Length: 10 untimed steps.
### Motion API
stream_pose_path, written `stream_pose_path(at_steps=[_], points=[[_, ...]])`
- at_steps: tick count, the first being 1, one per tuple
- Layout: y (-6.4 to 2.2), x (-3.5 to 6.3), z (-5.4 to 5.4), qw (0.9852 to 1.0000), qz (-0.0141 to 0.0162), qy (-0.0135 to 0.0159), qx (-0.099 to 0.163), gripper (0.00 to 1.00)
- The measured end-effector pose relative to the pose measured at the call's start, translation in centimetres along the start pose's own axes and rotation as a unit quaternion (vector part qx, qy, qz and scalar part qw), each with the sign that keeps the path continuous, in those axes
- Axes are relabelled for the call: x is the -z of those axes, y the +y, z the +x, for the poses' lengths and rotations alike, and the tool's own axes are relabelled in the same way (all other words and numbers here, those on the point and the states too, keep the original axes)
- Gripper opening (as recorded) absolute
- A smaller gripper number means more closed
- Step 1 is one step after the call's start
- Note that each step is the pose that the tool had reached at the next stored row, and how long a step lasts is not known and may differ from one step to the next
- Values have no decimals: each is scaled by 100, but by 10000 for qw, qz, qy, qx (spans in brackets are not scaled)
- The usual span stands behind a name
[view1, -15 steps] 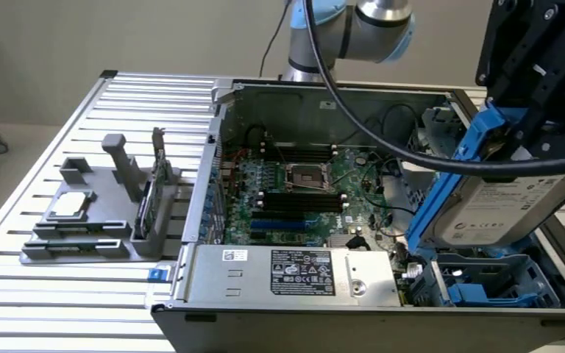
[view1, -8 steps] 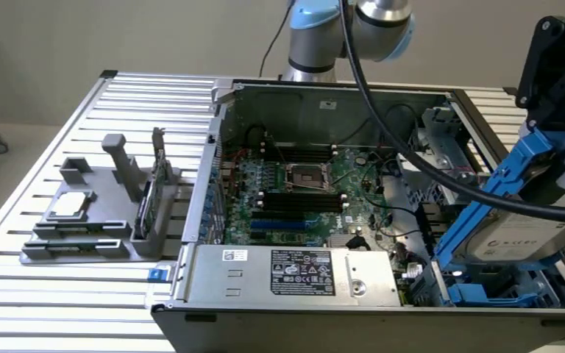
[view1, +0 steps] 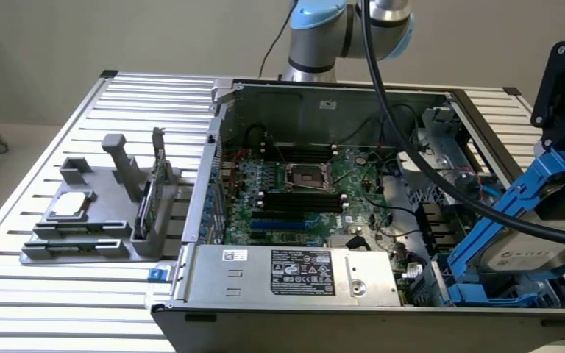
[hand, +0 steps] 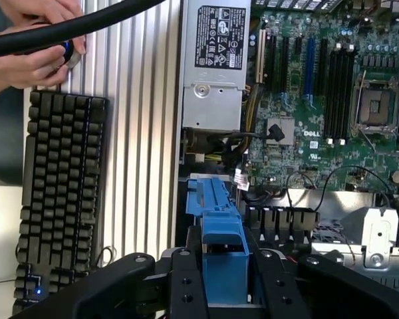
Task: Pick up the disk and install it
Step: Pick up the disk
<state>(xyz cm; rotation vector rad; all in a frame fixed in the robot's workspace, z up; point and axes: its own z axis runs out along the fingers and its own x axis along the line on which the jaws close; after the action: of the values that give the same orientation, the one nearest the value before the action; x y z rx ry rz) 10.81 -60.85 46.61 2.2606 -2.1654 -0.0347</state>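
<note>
Blue-railed disk [view1: 528, 250] clamped edgewise in the part-closed gripper [hand: 224, 282], tilted over the computer case's [view1: 263, 92] drive bay [view1: 479, 293], presumably angled for sliding in.

The disk [view1: 520, 254] is silver-grey metal in a smooth blue plastic frame; the table [view1: 67, 294] is ribbed bare metal; the gripper [hand: 224, 269] is matt black.
</note>
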Motion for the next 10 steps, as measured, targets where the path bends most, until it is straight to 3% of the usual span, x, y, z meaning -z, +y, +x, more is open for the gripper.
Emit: stream_pose_path(at_steps=[10], points=[[-58,-177,-12,10000,1,-2,0,33]])
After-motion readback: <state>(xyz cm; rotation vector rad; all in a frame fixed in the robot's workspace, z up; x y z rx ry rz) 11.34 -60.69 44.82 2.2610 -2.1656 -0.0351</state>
